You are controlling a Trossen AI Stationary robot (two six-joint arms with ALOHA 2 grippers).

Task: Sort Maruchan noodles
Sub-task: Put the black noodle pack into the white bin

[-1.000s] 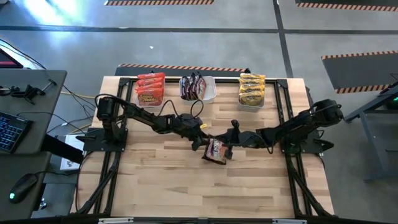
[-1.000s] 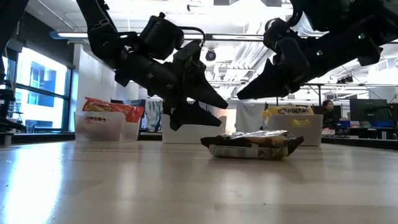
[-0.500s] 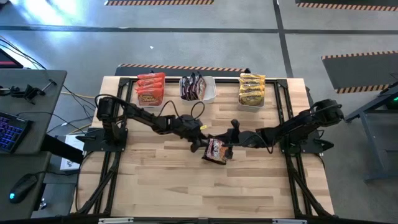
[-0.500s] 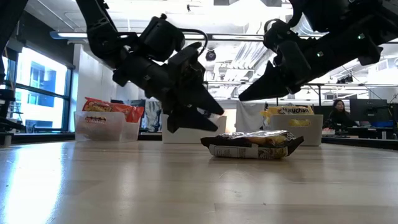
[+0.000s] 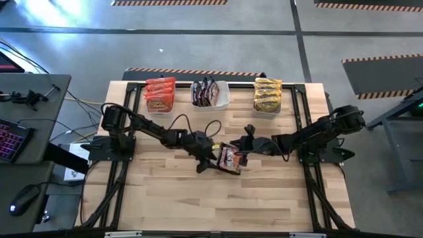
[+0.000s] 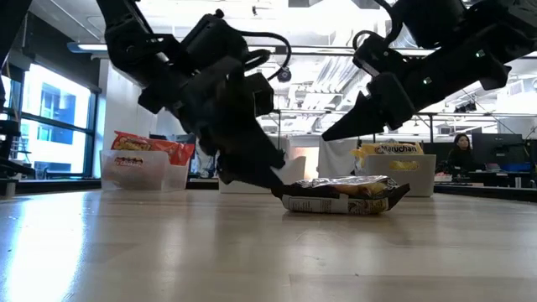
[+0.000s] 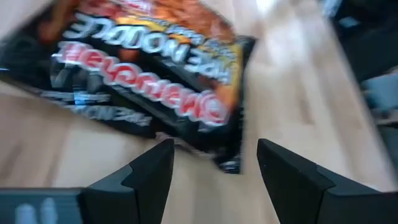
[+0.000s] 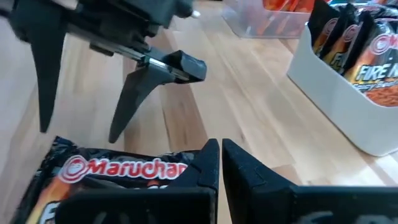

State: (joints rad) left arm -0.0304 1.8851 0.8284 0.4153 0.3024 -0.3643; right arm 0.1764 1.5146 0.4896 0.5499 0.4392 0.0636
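- light wooden plank tabletop [image 5: 172, 192], edged by a black frame [image 5: 99, 198].
- one dark maruchan packet [image 5: 229, 159] lies flat near the middle.
- three tubs along the far edge: red-orange packets [image 5: 159, 94], dark packets in the white tub [image 5: 210, 93], yellow packets [image 5: 268, 95].

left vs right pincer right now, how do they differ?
Left pincer is open, fingers spread just short of the dark packet; right pincer is shut. In the low view the left tips reach down to the table at the packet's edge, while the right hangs above it. Left comes in from the packet's left, right from its right. Shared: both close on that packet, neither holds it.
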